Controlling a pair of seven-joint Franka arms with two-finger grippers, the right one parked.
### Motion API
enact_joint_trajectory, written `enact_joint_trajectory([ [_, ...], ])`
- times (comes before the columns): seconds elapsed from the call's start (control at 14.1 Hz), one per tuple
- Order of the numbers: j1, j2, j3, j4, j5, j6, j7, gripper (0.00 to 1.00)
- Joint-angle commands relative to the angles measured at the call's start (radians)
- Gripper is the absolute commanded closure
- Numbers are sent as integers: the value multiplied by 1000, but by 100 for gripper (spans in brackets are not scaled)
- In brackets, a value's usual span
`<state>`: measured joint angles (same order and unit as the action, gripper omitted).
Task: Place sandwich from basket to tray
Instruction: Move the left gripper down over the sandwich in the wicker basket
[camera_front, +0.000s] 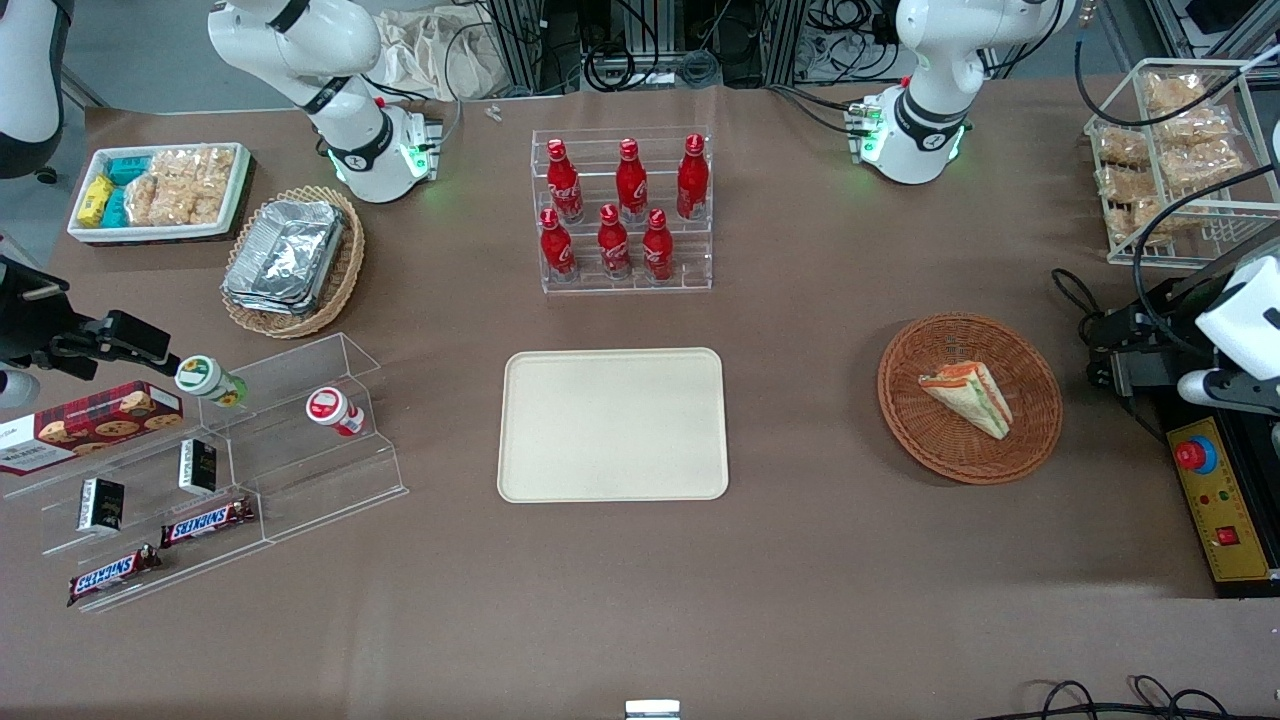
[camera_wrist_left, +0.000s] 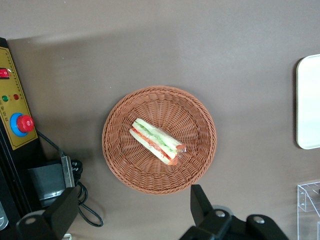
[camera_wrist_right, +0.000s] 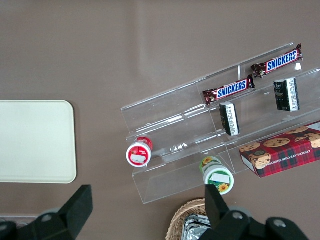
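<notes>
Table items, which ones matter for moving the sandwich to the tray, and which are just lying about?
Job:
triangular sandwich wedge with green and red filling
round reddish-brown wicker basket holding it
flat cream rectangular tray, bare
left gripper, open, high above the basket

Lying about:
red cola bottles in clear rack
foil containers in tan basket
Snickers bars
cookie box

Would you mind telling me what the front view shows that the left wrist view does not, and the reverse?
Only the front view shows the whole bottle rack, the whole tray and the snack shelves. Only the left wrist view clearly shows the gripper, open, apart from the basket, with both fingers visible. Both show the sandwich lying in the basket and the button box beside it.
</notes>
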<state>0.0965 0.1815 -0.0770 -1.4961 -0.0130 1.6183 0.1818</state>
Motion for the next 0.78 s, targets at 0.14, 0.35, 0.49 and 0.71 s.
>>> enact_joint_trajectory([
  [0.14, -6, 18, 0, 33, 5, -12, -22, 0],
  [0.35, -23, 18, -3, -8, 2, -18, -203, 0],
  [0.49, -27, 12, -1, -59, -4, -8, -322, 0],
  [0.71, -28, -37, -3, -235, -9, 128, -480, 0],
])
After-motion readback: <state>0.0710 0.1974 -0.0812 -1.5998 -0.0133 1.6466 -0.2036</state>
